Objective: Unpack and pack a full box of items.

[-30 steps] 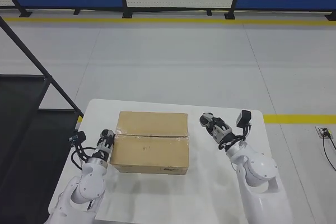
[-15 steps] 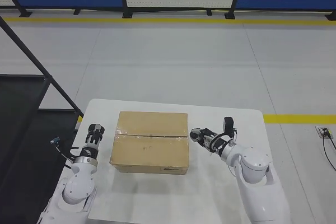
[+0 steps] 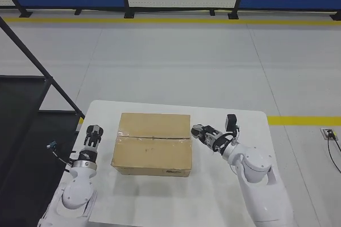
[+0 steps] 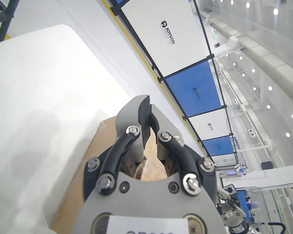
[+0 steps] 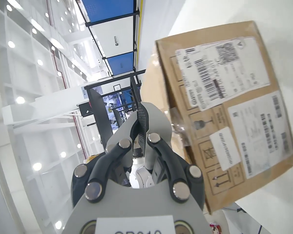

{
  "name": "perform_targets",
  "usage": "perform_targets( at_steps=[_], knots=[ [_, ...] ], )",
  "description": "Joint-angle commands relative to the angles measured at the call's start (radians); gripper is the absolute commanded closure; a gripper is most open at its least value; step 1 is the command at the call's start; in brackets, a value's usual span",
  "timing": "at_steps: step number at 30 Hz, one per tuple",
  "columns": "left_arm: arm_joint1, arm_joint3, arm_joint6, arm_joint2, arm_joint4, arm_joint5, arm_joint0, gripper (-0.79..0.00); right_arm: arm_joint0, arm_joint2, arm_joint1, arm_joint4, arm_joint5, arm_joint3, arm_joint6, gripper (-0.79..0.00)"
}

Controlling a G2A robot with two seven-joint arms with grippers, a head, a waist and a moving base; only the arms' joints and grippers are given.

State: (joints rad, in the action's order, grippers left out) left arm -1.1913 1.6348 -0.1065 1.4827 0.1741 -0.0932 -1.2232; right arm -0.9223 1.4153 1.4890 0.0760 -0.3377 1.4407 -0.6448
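Note:
A closed brown cardboard box (image 3: 153,144) with a taped seam across its top lies in the middle of the white table (image 3: 216,193). My left gripper (image 3: 92,134) hovers a short way off the box's left side, shut and holding nothing. In the left wrist view its fingertips (image 4: 146,109) meet above the box's corner (image 4: 105,132). My right gripper (image 3: 197,131) is at the box's right end, close to its top edge and shut on nothing. The right wrist view has the shut gripper (image 5: 140,113) beside the box's labelled end (image 5: 229,113).
A black metal frame (image 3: 28,108) stands off the table's left side. Bare table surface lies in front of the box and to its right (image 3: 216,170). A yellow line (image 3: 307,120) runs on the floor beyond the right edge.
My left gripper has drawn back from the box's left side, outward to the left. My right gripper has swung in from the right to the box's right end.

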Motion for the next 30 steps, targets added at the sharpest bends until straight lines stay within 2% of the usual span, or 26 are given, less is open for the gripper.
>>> perform_targets(
  at_steps=[1, 9, 19, 30],
  knots=[
    [-0.001, 0.009, -0.014, 0.013, -0.011, 0.014, -0.010, 0.000, 0.028, -0.040, 0.002, -0.027, -0.026, -0.015, 0.007, 0.000],
    [-0.004, 0.046, -0.038, 0.110, -0.118, 0.070, -0.072, 0.000, 0.206, -0.214, 0.025, -0.099, -0.136, -0.231, 0.025, 0.000],
    [-0.002, 0.032, -0.005, 0.204, -0.166, 0.093, -0.103, 0.000, 0.347, -0.369, 0.073, -0.060, -0.122, -0.385, 0.044, 0.000],
    [0.000, -0.005, 0.015, 0.300, -0.223, 0.136, -0.117, 0.000, 0.507, -0.542, 0.168, 0.039, -0.095, -0.579, 0.087, 0.000]
  ],
)
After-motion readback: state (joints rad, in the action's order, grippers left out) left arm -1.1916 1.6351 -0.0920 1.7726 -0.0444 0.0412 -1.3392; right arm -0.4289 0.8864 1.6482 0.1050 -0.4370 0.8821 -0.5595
